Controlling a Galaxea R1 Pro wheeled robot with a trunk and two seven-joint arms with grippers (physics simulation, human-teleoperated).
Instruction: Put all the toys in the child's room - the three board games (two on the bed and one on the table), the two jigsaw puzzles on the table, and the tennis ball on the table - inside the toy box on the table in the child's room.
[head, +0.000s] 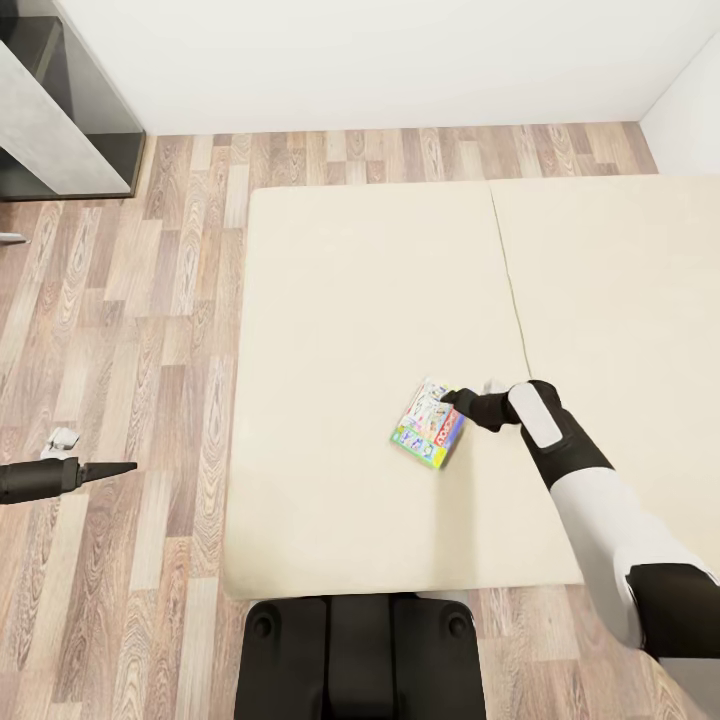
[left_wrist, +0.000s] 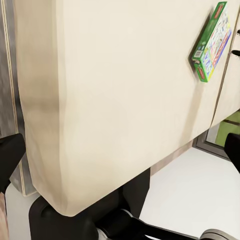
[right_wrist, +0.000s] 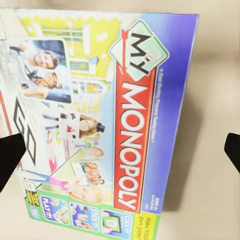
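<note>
Bright, even render light, soft shadow beside the board game (right_wrist: 100, 125), its print slightly blurred close up

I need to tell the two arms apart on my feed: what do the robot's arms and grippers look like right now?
In the head view, the right arm has a white shell with black joint sections and a black wrist carrying a white panel, ending in a black right gripper. The left gripper is a slim black piece tapering to a point, with a small white part beside it. No cables or markings are readable.

green-edged board game (head: 430, 425), beige bed (head: 350, 300)
</note>
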